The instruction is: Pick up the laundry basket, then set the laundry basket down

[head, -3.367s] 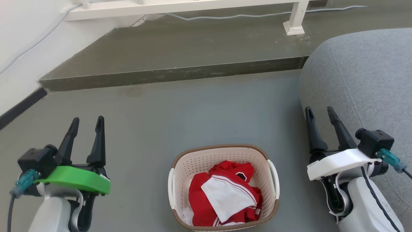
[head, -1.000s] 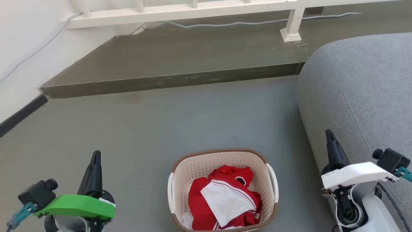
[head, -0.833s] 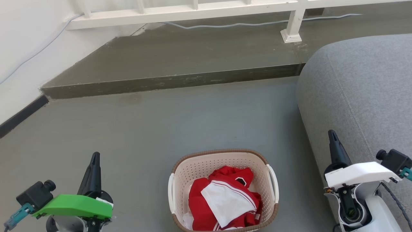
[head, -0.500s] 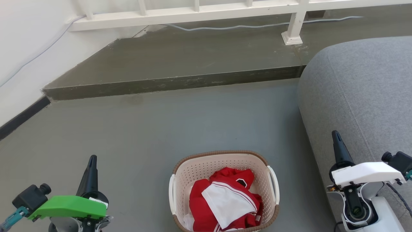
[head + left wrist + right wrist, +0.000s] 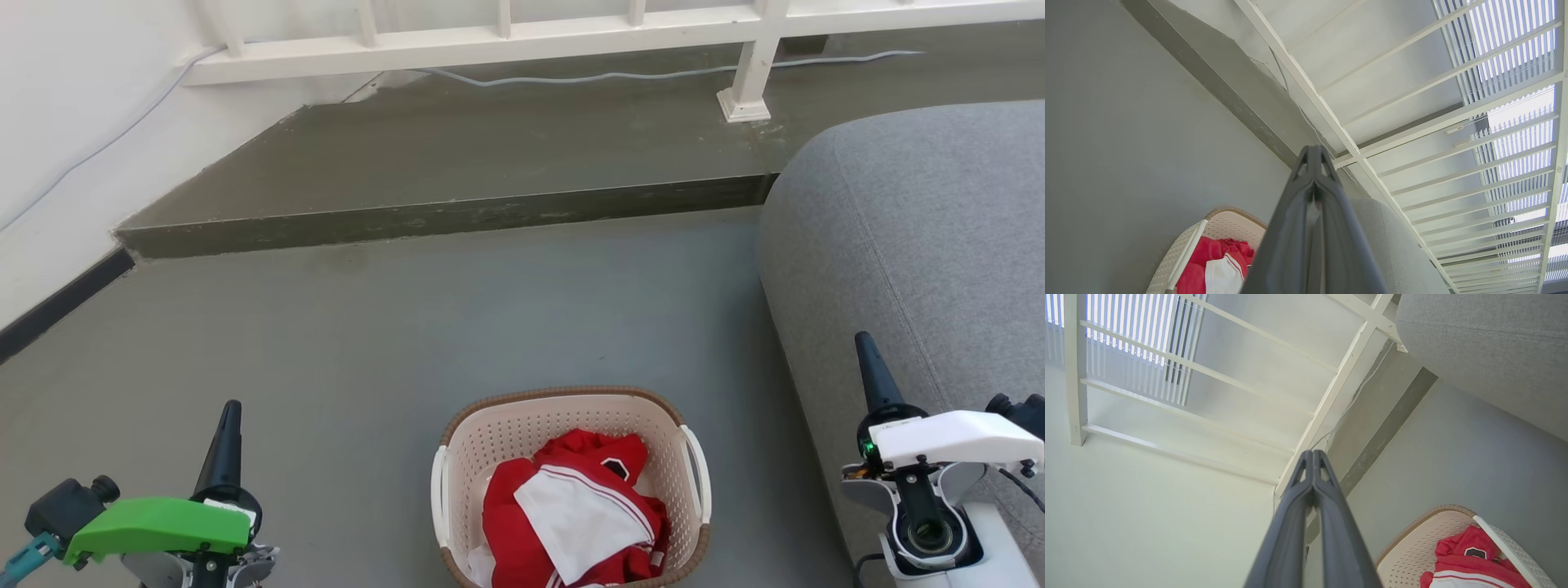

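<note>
The laundry basket (image 5: 500, 431), cream with a brown rim and white side handles, stands on the grey floor at the bottom centre of the head view, holding red and white clothes (image 5: 571, 510). My left gripper (image 5: 231, 407) is low at the left, well apart from the basket, with its fingers pressed together on nothing. My right gripper (image 5: 862, 340) is low at the right beside the sofa, also shut and empty. The left wrist view has the left gripper (image 5: 1314, 150) shut, with the basket (image 5: 1224, 220) off to its lower left. In the right wrist view the right gripper (image 5: 1313, 454) is shut, with the basket (image 5: 1412, 549) at the lower right.
A grey sofa (image 5: 922, 245) bulks along the right, close to my right arm. A raised concrete step (image 5: 457, 163) crosses the back, with a white railing (image 5: 490, 37) and a cable (image 5: 612, 77) on it. A white wall (image 5: 65, 98) runs along the left.
Both grippers were open 3.4 s ago and are now shut. Both arms have sunk lower and further outward. The camera has tilted, so the scene sits slightly lower.
</note>
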Controlling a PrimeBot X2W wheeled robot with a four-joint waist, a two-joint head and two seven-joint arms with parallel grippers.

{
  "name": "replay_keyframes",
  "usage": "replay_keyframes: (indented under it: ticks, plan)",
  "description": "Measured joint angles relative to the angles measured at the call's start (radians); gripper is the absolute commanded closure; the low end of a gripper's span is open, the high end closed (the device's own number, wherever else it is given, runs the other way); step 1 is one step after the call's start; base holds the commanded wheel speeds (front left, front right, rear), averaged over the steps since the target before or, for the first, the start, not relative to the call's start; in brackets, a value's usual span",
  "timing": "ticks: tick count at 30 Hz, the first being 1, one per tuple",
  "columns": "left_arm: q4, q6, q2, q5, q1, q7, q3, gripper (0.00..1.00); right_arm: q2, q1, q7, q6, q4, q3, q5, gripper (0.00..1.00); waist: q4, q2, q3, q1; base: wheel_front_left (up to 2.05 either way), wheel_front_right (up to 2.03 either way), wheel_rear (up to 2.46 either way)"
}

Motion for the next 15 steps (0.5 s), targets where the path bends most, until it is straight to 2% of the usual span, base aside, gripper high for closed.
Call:
replay_keyframes:
  ticks: [15]
  plan:
    - [0.022, 0.0, 0.0, -0.179, -0.011, 0.044, 0.025, 1.0, -0.002, 0.0, 0.052, 0.001, 0.0, -0.037, 0.191, 1.0, 0.007, 0.0, -0.013, 0.0, 0.0, 0.0, 0.0]
